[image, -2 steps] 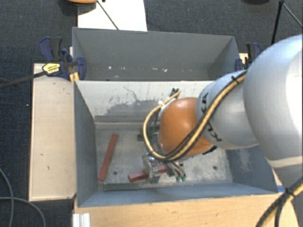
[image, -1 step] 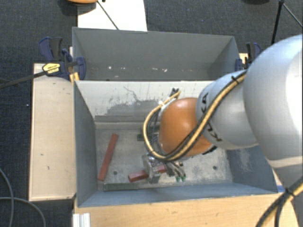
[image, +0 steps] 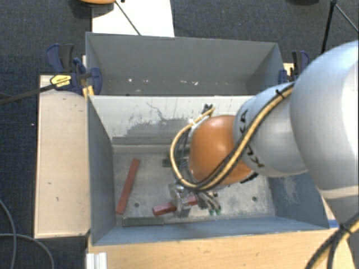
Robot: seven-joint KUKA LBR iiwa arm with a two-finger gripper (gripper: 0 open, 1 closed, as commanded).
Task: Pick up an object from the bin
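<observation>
In the bin [image: 179, 66] a long bar [image: 128, 186] lay tilted at lower left; right of it, near the front wall, sat a short block [image: 162, 209] — just left of the gripper [image: 188, 203].

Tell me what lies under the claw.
A short red piece on the bin floor sticks out leftward from beneath the claw; its right end is covered by it.

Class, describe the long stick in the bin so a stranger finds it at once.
Start at the grey bin and look at the left of its floor. A thin reddish-brown stick lies there, slanted, on its own. It is somewhat longer than the short red piece by the tool.
</observation>
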